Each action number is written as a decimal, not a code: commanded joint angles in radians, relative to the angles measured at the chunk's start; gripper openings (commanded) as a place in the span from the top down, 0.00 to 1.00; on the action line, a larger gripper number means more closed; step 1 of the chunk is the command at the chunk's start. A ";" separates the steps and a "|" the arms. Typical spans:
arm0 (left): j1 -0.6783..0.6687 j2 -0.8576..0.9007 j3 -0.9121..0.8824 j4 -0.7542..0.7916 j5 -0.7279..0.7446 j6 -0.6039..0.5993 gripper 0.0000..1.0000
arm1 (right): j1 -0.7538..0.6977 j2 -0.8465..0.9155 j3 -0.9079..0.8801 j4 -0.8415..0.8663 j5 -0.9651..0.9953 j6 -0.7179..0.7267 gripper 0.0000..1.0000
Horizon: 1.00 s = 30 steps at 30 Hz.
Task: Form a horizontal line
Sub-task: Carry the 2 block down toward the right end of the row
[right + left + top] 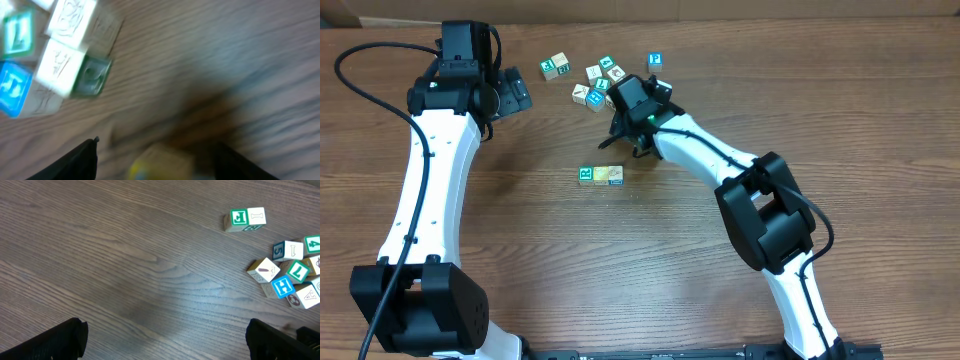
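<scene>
right gripper (pixel 155 150) reaches down beside the cube pile (pixel 603 78), jaws apart around a blurry pale yellow cube (pixel 161 162); left gripper (pixel 165 327) hovers wide open above the table (pixel 125 255).

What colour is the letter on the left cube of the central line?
Teal-green; the left cube shows best overhead.

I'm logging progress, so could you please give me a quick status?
Left gripper open. Right gripper open around a cube. Line: three cubes side by side. Nothing in the way.
</scene>
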 commanded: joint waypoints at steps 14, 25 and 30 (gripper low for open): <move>-0.002 0.003 0.002 0.001 -0.017 0.004 0.00 | -0.018 -0.013 0.014 -0.097 0.026 -0.050 0.69; -0.002 0.003 0.002 0.001 -0.017 0.004 0.00 | -0.019 -0.102 0.019 -0.350 0.026 -0.067 0.74; -0.002 0.003 0.002 0.001 -0.017 0.004 0.01 | -0.019 -0.117 0.019 -0.462 -0.009 -0.067 0.74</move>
